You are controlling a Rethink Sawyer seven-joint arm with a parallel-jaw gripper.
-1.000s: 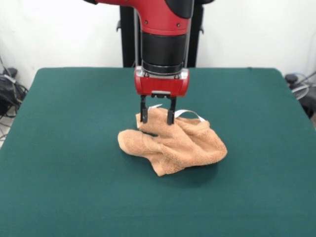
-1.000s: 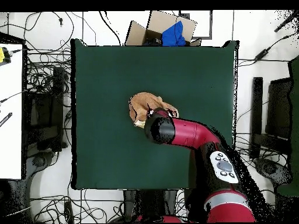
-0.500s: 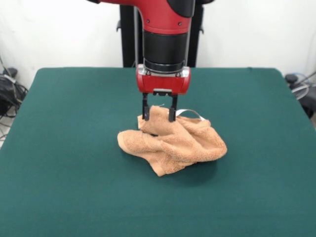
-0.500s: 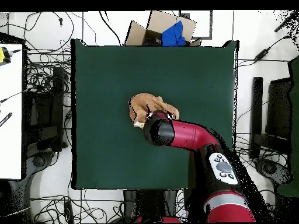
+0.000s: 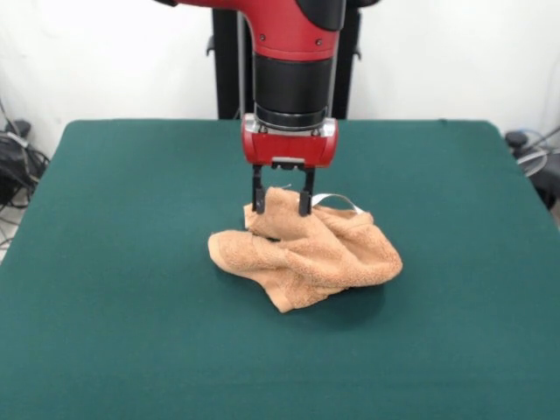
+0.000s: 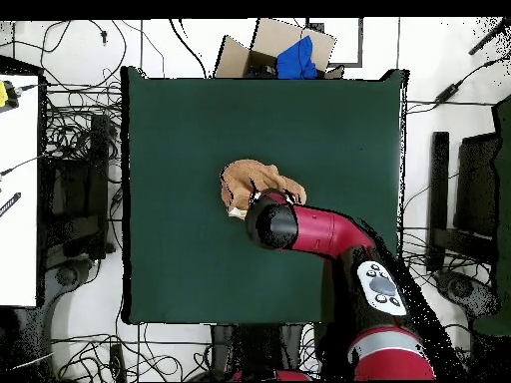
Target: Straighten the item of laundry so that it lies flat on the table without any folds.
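Front view shows the tool (image 5: 280, 208) hanging straight down from the red and black arm (image 5: 290, 79), with its two black fingers (image 5: 255, 199) a little way apart and a raised fold of the towel (image 5: 306, 249) between them. The finger tips sit at the sides of that fold, below its top, but they are open and not pinching it. The towel is orange-tan and fluffy, and it sits in a crumpled heap right under the tool and spreads out toward the camera from it. One lump of the towel pokes out to the picture's left of the tool, and a bigger lump bulges out to the picture's right of it. A white tag (image 5: 337, 202) loops up from the towel's edge just beside the tool, on the picture's right. The heap lies near the middle of the table (image 5: 114, 297), which has a dark green top with lots of bare green all around the tool. Overhead view shows the arm (image 6: 319, 234) covering the tool, so the fingers are hidden there. The towel (image 6: 250, 182) peeks out from under the arm's round end, near the middle of the table (image 6: 180, 120). Past the table's edge, well away from the tool, sits a cardboard box (image 6: 269, 45) with something blue in it.
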